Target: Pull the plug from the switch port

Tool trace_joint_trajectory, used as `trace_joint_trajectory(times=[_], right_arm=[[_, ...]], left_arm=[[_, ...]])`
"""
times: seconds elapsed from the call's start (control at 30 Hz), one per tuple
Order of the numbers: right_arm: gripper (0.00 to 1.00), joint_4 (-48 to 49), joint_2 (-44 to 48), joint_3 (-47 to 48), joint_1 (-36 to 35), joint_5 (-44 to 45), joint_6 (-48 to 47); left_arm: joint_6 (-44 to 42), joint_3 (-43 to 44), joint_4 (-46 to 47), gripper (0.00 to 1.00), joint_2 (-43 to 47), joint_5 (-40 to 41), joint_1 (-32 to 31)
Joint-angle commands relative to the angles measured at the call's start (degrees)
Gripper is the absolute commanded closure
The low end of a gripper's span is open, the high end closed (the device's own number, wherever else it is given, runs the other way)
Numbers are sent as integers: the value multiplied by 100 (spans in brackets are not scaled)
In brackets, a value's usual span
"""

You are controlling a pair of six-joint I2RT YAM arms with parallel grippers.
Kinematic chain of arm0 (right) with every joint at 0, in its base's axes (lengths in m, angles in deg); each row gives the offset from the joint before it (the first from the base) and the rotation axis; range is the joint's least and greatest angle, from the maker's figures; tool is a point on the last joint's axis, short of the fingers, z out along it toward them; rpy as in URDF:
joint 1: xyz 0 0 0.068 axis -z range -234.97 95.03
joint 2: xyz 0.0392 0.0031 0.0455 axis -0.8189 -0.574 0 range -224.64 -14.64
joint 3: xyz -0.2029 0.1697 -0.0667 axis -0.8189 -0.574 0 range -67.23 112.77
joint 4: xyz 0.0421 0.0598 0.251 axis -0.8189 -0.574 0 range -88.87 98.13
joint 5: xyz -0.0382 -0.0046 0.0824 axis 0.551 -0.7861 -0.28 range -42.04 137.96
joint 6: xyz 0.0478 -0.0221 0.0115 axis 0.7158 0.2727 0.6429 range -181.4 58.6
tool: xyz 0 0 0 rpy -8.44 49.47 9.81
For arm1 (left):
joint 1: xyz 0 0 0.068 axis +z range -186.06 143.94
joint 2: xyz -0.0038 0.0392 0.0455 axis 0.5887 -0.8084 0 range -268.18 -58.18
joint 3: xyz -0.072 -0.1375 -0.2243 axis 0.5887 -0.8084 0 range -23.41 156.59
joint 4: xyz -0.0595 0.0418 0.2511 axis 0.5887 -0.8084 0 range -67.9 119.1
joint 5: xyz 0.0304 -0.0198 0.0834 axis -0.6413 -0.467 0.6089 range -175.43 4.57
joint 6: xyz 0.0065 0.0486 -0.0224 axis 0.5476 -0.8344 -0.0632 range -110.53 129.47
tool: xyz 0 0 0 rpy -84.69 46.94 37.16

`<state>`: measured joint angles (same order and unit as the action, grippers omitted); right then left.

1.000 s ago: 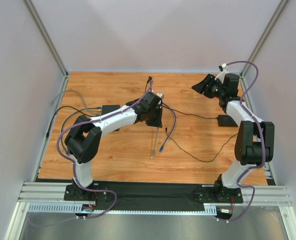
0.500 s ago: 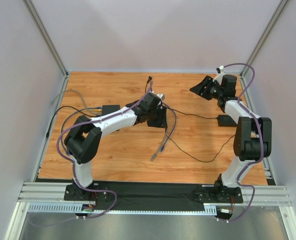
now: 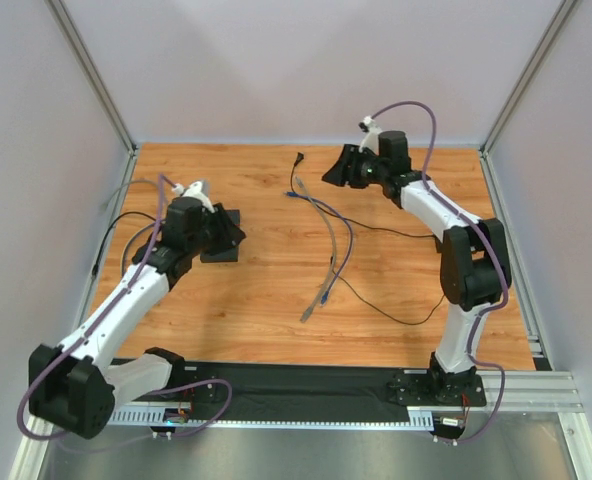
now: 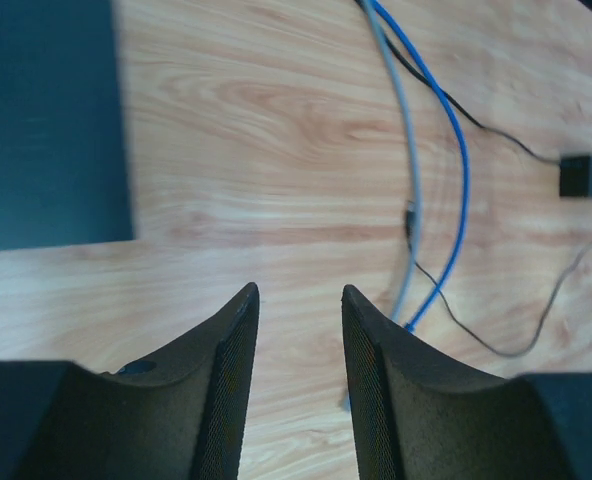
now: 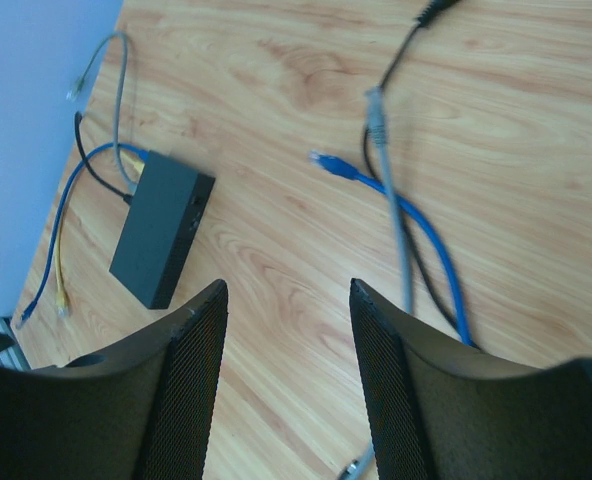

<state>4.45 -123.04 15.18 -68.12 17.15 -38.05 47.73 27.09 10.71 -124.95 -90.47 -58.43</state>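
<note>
My left claw (image 4: pixel 296 296) is spread, with nothing between its fingers (image 4: pixel 226 385). It hangs over bare wood. Its camera catches the black box (image 4: pixel 46 120) only as a dark blurred slab, cut off by the top and left edges, with no socket showing. From above, this claw sits over the box at the far left of the table (image 3: pixel 256 295) and covers much of it, so I cannot tell whether the two touch.

My right claw (image 5: pixel 288 290) is also spread and empty. It is up at the far middle of the table, well apart from the box, and its camera shows the whole box lying flat. A bunch of thin cords (image 5: pixel 128 158), blue, black, yellow and grey, meets the box's long left side. The sockets there are too small to make out, so I cannot tell which cords are seated.

A blue cord's plug (image 5: pixel 328 163) lies loose on the wood in the middle of the table, clear of the box. A grey cord's plug (image 5: pixel 376 108) lies just beside it. Both cords run near, out of view under my right claw's fingers (image 5: pixel 396 380).

A small black brick (image 4: pixel 581 177) shows at the right edge of my left camera, partly cut off
</note>
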Motion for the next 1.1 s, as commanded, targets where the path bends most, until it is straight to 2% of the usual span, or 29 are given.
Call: trace_joint_trajectory(times=[0.0,0.07,0.13,0.23,0.3,0.37,0.57,0.83,1.07], right_arm=[[46,-501,-304,670,-634,303,-524],[46,-642,-646,1081,-1021,277,-586],[46,-721,-1032,1381,-1268,198,-613],[50,-950,-1508,1988,-1743,198,-639],[51,-1003,-1762,2295,-2112,285,-726],[52,-1099,-1947,2524,-2445,382,-745],[53,-1213,-2562,3192,-3149,672,-946],[61,-1556,-3450,4282,-3405,716,-912],[62,-1565,-3583,4441,-3414,857,-1069]], left_arm=[[85,-496,-94,56,751,65,592],[146,-707,-129,57,1041,-14,1084],[295,-918,80,58,1147,-487,1497],[751,-1384,537,62,1192,-1147,2479],[919,-1753,1001,65,1201,-1447,2746],[1148,-2086,1302,66,1236,-1422,2983],[1614,-2562,2295,66,964,-894,3168],[1852,-2800,3051,65,331,-929,3582],[1869,-2791,3404,65,32,-868,3582]])
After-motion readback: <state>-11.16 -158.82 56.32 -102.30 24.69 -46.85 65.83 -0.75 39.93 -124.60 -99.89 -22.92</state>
